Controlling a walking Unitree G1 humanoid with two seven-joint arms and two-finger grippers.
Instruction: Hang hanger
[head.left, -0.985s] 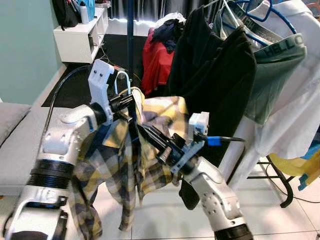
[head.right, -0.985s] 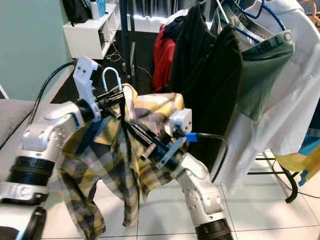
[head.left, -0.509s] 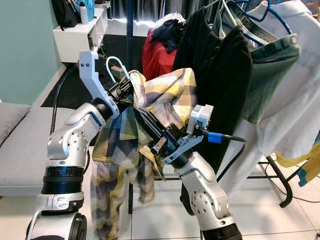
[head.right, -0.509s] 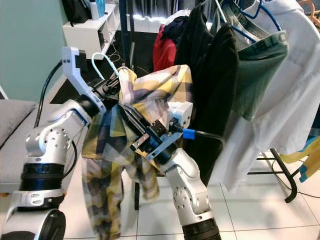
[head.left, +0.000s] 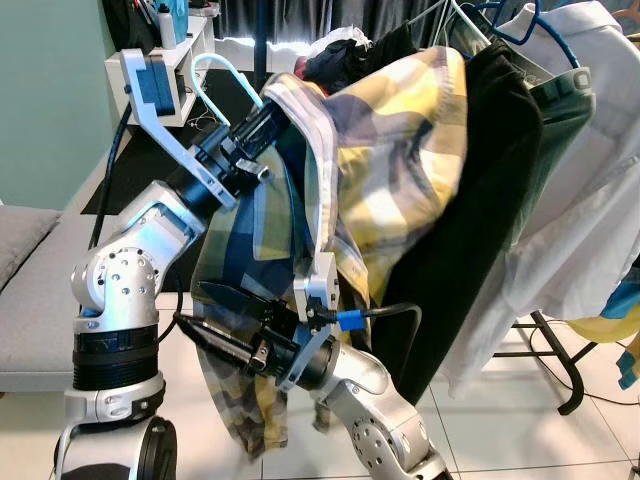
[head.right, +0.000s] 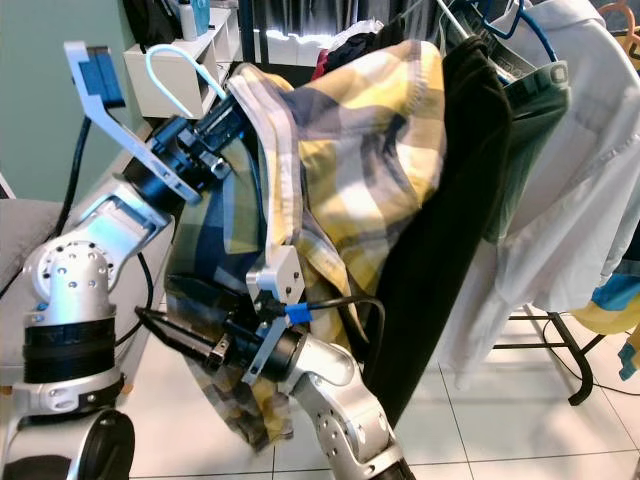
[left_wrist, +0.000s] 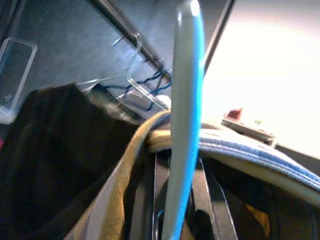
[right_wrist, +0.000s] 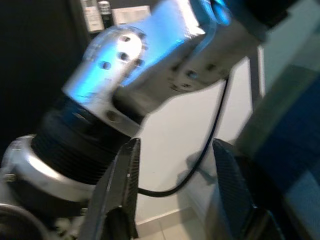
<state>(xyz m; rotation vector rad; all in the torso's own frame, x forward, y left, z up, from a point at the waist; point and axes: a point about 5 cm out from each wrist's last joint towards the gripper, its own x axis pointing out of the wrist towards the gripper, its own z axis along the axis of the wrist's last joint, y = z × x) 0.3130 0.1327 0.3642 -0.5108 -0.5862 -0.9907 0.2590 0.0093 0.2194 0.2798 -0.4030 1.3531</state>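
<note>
- The right tool (head.left: 205, 315) sits low in front of the shirt's lower part, with its two black fingers apart and nothing between them.
- The yellow and blue checked shirt (head.left: 385, 170) hangs on a hanger (head.left: 218, 78) with a pale blue hook.
- The left tool (head.left: 262, 125) is clamped on the hanger's neck, up high.
- Behind, a black garment (head.left: 470, 230) and white shirt (head.left: 590, 190) hang on the rack.
</note>
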